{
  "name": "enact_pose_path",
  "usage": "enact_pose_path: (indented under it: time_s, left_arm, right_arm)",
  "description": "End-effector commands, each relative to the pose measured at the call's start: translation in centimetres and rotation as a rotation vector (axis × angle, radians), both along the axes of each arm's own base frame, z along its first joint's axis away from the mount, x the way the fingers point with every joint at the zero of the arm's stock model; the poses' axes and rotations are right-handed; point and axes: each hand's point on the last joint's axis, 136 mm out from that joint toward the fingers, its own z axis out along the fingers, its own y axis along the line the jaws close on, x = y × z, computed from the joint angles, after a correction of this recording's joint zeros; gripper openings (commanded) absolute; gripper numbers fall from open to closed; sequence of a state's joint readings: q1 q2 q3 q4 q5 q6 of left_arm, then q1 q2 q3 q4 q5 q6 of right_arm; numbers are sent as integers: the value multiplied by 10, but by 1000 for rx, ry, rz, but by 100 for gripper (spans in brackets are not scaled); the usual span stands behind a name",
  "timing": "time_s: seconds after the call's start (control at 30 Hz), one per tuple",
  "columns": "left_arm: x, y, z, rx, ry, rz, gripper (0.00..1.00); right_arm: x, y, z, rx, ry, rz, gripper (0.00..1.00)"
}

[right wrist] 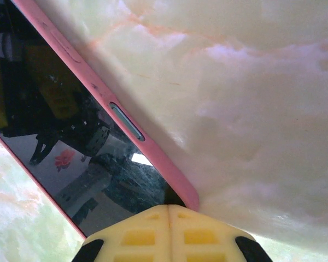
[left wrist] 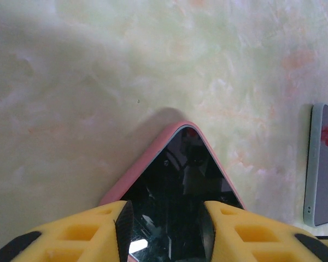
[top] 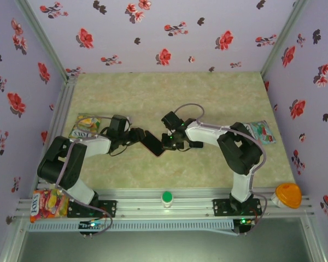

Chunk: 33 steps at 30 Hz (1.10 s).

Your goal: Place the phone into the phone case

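The phone sits at the middle of the tabletop, between my two arms. Its dark glass faces up, and the pink phone case already rims it. On my left wrist camera one corner of the phone points away from me, with pink showing along both edges. On the right wrist camera the phone case runs diagonally, a slim side button set in its edge beside the glass.

The left gripper has its jaws above the cased phone. They stand partly closed, both yellow fingers over the glass. The right gripper meets the phone from the other side with its jaws pressed fully together, right at the case's near corner. I cannot tell whether they touch it.

A second slim grey phone lies flat just beside on the tabletop. Farther out are a snack packet by my left arm and another by my right. A green button, a candy bag and an orange dome sit along the near rail.
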State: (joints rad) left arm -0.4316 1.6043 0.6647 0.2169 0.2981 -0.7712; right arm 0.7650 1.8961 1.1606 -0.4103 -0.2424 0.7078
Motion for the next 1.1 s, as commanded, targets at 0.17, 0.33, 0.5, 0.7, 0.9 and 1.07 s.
enact_pose_path:
  time_s: [0.17,0.33,0.5,0.7,0.9,1.07]
  left_arm:
    - [-3,3,-5,12,13,-2,41]
    - [-3,4,0,13,4,3,42]
    - [-5,7,7,18,-3,6,41]
    - [-15,14,16,27,-9,20,42]
    - [-32,19,14,12,15,35,42]
    - [-45,12,11,4,31,16,42]
  right_arm:
    - [-49,-38,-83,-200,179,4,0]
    - [-41,-29,-66,-158,140,2,0]
    - [-24,-8,-30,-59,61,12,10]
    - [6,16,33,43,-78,47,22]
    - [35,28,63,95,-149,61,26]
    - [60,34,56,120,-170,53,28]
